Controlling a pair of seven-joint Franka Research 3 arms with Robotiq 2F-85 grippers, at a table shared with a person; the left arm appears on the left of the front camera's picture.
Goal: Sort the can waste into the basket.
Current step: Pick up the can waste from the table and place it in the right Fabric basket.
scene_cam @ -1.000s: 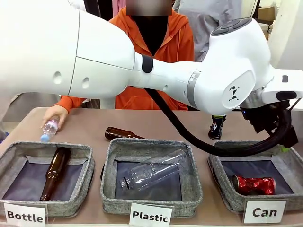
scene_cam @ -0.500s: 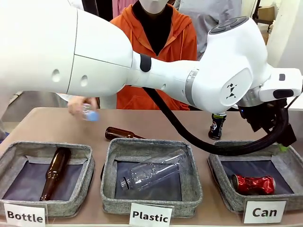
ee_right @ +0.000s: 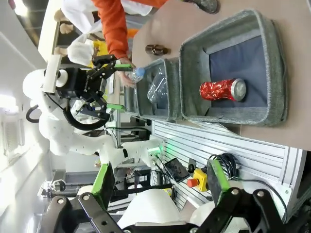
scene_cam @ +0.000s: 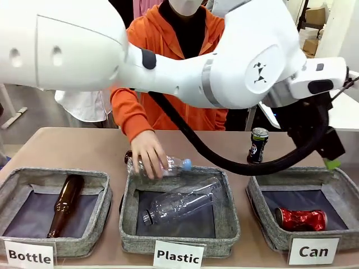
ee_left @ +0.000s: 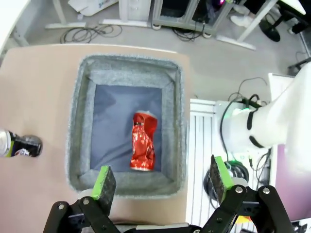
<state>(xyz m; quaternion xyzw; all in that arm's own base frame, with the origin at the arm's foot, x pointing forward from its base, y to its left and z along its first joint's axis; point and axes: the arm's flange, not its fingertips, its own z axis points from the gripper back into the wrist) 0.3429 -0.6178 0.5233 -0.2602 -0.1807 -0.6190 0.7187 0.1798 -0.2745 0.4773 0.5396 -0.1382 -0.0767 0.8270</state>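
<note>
The crushed red can (ee_left: 144,147) lies on the dark lining of the "Can" basket (ee_left: 129,65), at the right of the front view (scene_cam: 300,218). The dark can (scene_cam: 257,145) stands upright on the table behind that basket, also at the left wrist view's left edge (ee_left: 19,144). My left gripper (ee_left: 163,179) hangs open and empty above the basket, its green pads (ee_left: 103,182) wide apart. In the front view one pad (scene_cam: 332,164) shows under the arm. My right gripper (ee_right: 160,180) is open and empty, off the table's side, with the red can (ee_right: 223,90) far ahead.
A person's hand (scene_cam: 148,159) holds a clear plastic bottle (scene_cam: 168,165) at the back rim of the "Plastic" basket (scene_cam: 129,224), where another clear bottle (scene_cam: 179,204) lies. A brown bottle (scene_cam: 64,204) lies in the "Bottle" basket. Another brown bottle (ee_right: 156,49) lies on the table.
My left arm has lifted up from the "Can" basket. The person's hand carried the clear bottle from the table's far left to the "Plastic" basket.
</note>
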